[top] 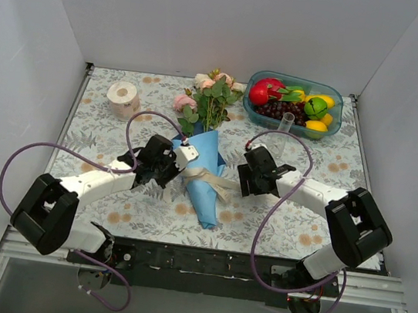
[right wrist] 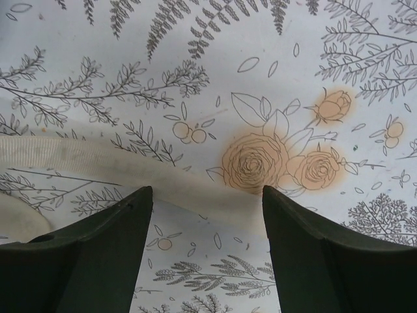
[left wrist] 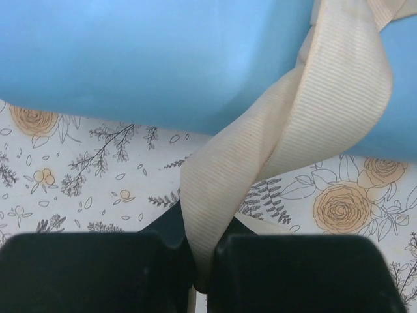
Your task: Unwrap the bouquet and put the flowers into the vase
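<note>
Left tool (left wrist: 202,264) pinches ribbon (left wrist: 293,130) (paper (left wrist: 143,59) edge near).

This looks like a robotics lab test cell. Plain white panels (top: 228,19) box the table in on three sides. The left arm (top: 88,182) and the right arm (top: 320,194), both white and black, are bolted to a black metal rail (top: 202,263) along the near edge, with purple cables (top: 14,160) looping loose from them. The homely touches read as props: a floral-print cloth (top: 102,138) over the tabletop, a teal tray (top: 338,114) of plastic-looking fruit, a roll of tape (top: 124,98) and a paper-wrapped bouquet (top: 208,152).
</note>
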You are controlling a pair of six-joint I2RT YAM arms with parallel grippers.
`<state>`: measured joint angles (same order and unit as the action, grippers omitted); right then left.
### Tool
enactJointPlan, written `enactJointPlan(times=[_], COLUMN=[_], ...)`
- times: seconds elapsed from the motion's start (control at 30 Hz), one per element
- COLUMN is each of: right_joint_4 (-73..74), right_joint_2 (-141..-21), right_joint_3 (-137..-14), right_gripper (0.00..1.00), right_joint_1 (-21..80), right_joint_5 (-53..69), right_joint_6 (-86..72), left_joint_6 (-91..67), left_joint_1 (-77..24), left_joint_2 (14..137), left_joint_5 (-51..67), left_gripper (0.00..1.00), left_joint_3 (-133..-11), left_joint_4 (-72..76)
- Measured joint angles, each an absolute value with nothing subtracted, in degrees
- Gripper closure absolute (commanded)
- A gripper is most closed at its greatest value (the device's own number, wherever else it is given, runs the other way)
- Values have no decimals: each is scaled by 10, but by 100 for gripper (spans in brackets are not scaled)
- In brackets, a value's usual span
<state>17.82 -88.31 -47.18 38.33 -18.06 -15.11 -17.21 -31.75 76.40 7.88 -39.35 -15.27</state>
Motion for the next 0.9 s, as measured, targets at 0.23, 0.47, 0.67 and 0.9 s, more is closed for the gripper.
enactJointPlan(times=[0.23, 0.47, 0.67, 0.9], right_joint_4=[124, 71, 64, 45], right_joint_2=[-898, -899, -950, -987], right_joint_3=[-477, -478, -519, -543], right_gripper=[26, 25, 24, 27], right_joint_1=[387, 417, 420, 419], right_joint_5=[-138, -58, -56, -45], right_joint_6=[-126, -71, -41, -23], left_joint_6=[-174, -173, -174, -173], left_joint_1=[-305, -305, -305, -305], left_joint_2=[750, 751, 758, 769], left_joint_5=[79, 79, 80, 83], left_gripper=[100, 100, 100, 100], left_joint_3=[-396, -408, -416, -421], left_joint_4=[-183, -201, -205, -206])
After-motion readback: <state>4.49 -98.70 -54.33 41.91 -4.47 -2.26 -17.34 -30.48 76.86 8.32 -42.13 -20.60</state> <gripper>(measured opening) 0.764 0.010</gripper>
